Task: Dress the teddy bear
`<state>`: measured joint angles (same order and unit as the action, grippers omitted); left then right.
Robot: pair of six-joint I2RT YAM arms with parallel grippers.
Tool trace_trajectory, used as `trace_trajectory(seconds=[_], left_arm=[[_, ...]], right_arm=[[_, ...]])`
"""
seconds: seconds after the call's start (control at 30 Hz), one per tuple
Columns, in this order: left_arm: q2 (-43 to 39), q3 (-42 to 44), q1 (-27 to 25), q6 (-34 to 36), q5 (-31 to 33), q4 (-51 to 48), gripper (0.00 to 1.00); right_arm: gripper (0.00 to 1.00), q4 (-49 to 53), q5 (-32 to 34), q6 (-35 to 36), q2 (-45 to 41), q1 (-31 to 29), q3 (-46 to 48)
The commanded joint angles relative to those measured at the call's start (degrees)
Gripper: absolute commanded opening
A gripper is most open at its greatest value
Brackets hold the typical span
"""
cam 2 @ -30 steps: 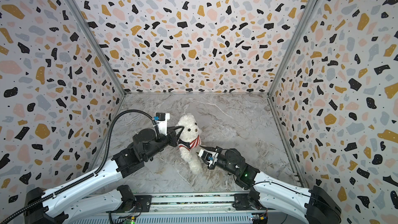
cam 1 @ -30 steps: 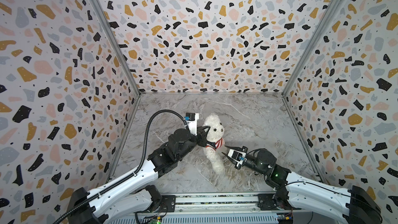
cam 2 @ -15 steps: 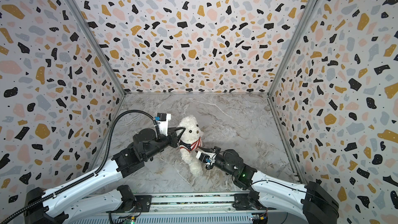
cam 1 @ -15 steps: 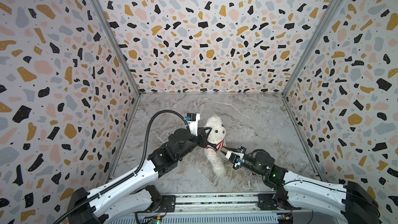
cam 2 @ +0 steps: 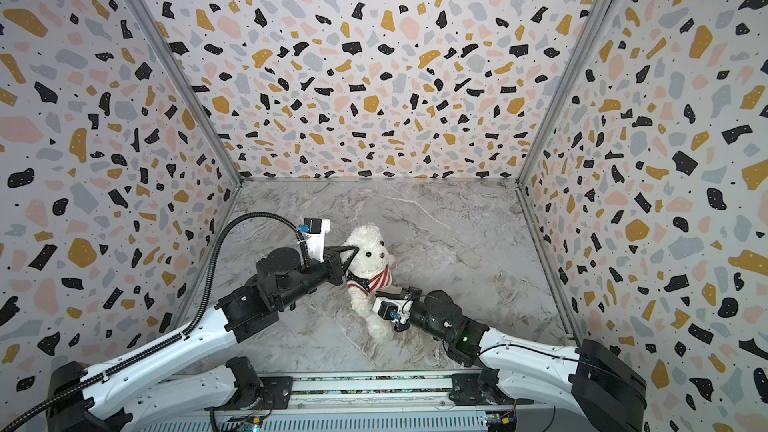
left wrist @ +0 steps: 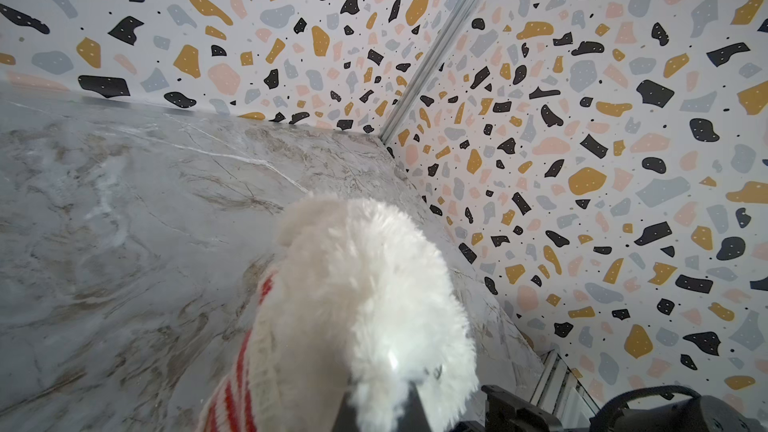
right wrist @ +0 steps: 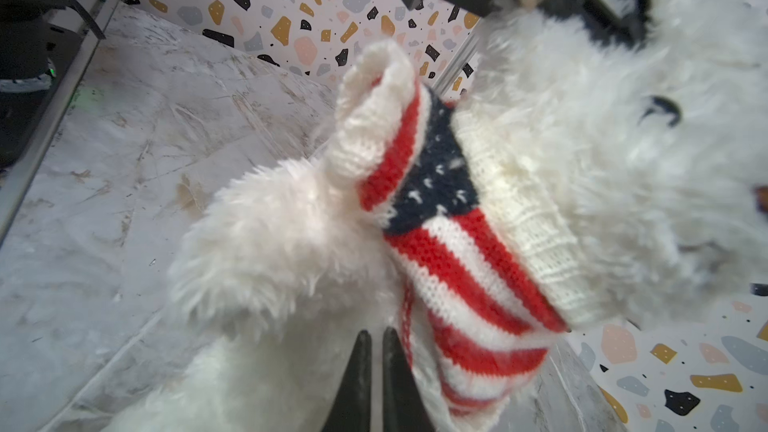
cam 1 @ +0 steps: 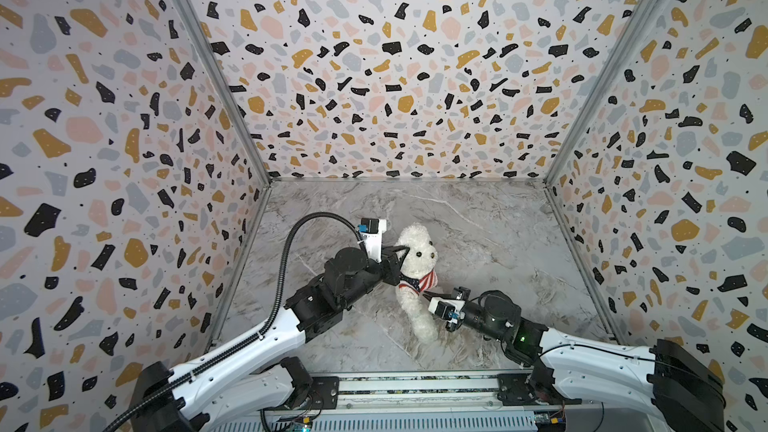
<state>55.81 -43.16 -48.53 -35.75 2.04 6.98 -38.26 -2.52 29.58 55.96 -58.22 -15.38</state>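
The bear [cam 1: 412, 243] is white, with black eyes and a brown nose. Its sweater [right wrist: 453, 243] has red and white stripes, a navy field with white stars, and cream edges. The table [cam 1: 478, 218] is grey marble with pale veins. The walls [cam 1: 395, 76] are white with black, ochre, pink and grey flecks.

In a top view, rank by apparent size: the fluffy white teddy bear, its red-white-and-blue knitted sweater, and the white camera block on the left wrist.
Largest: the fluffy white teddy bear.
Then the red-white-and-blue knitted sweater and the white camera block look about alike; the block likely sits nearer the camera, so unranked.
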Motion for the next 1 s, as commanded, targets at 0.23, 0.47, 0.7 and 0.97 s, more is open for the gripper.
trace_trajectory(seconds=[0.23, 0.47, 0.7, 0.97], left_arm=[[0.8, -2.1, 0.2, -1.4, -2.6, 6.3, 0.0], [0.9, -2.0, 0.2, -1.5, -2.9, 6.6, 0.0], [1.1, -1.9, 0.2, -1.7, -3.1, 6.6, 0.0], [1.6, -2.1, 0.2, -1.8, -3.8, 6.8, 0.0]], right_arm=[[0.21, -4.7, 2.6, 1.5, -0.6, -0.2, -2.4], [0.22, -5.2, 1.7, 2.0, -1.8, -0.3, -2.3], [0.29, -7.2, 0.8, 2.0, -3.0, -0.3, -1.0], [0.33, -8.2, 1.1, 2.6, -2.5, -0.3, -1.0]])
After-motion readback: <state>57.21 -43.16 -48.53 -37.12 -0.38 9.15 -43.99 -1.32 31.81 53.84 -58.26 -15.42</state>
